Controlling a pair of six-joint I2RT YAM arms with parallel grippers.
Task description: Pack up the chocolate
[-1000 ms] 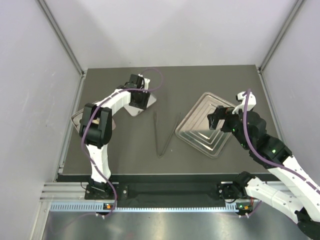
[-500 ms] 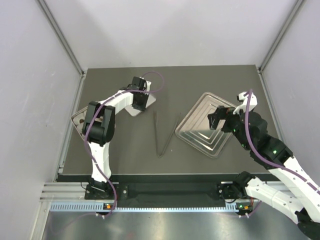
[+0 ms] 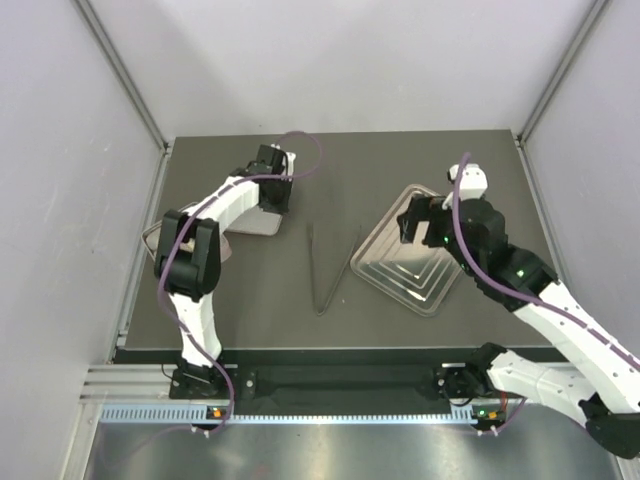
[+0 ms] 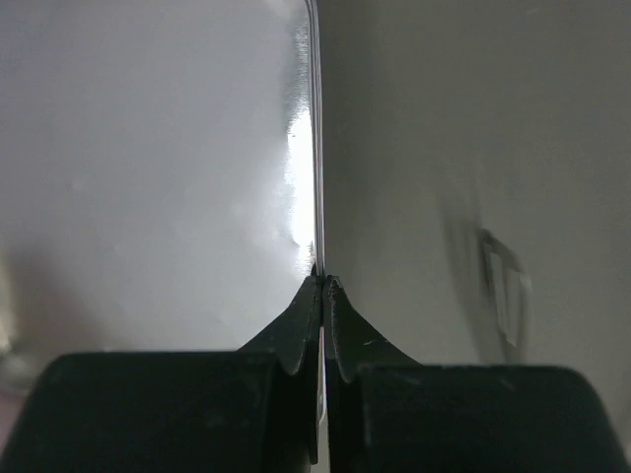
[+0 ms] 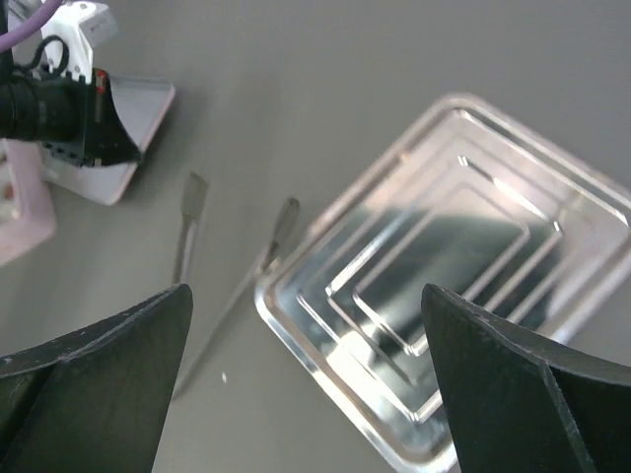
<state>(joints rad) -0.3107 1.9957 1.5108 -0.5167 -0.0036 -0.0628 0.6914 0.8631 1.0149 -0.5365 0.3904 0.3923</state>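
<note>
our left gripper (image 4: pixel 322 286) is pinched tight on the rim of the silver lid (image 4: pixel 177 177), which runs edge-on from the jaws. our right gripper (image 5: pixel 306 296) hangs wide open and empty over the stepped tray (image 3: pixel 405 270). we see no chocolate; the pinkish container (image 5: pixel 18 212) at far left may hold it, nearer our left gripper.

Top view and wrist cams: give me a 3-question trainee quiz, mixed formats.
1. True or false: the left gripper is shut on the edge of the flat metal plate.
2. The tongs lie: A) between the plate and the stepped tray; B) inside the tray; C) under the plate.
3. Fill in: the right gripper has its jaws ___.
Key: 1 true; 2 A; 3 open.
</note>
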